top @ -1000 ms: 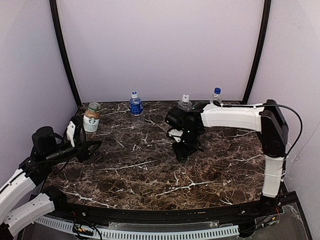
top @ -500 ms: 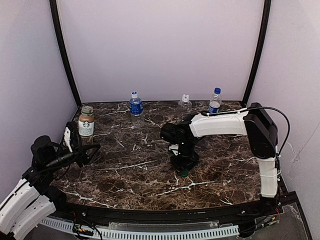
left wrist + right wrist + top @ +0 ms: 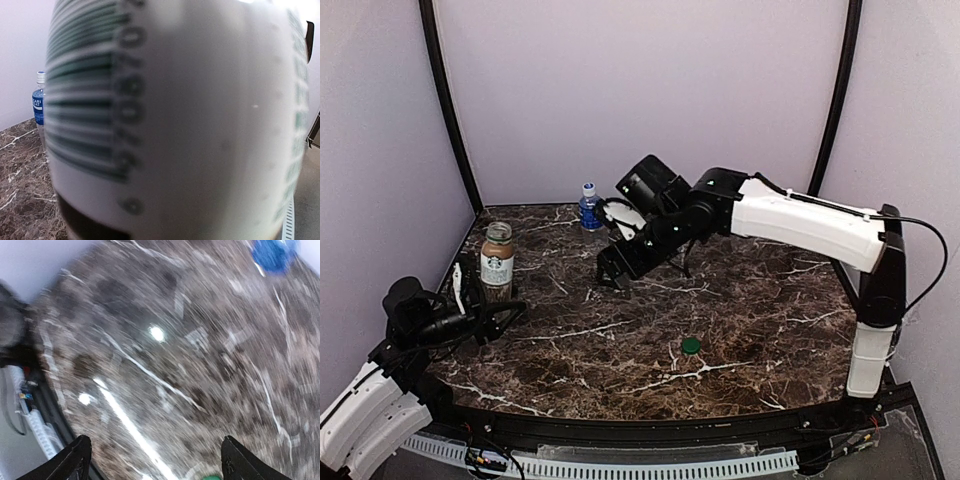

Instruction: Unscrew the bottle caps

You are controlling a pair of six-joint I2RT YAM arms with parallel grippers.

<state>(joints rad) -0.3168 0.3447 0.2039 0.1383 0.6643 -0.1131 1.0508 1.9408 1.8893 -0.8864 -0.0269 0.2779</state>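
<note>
**Grippers and a seemingly uncapped bottle: spill hazard**

Left gripper [image 3: 498, 312] pinches the coffee bottle [image 3: 497, 262] low down, near the table's [image 3: 770, 340] left edge. Right gripper [image 3: 613, 272] hangs spread and empty over mid-table. A green cap [image 3: 691, 346] lies towards the front edge. A slipping low grip could tip the bottle and spill it.

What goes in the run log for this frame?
left tool: gripping coffee bottle | right tool: open, empty, above table | green cap: on table

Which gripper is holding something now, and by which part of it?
Left gripper holds the brown coffee bottle by its lower body; right gripper holds nothing.
</note>
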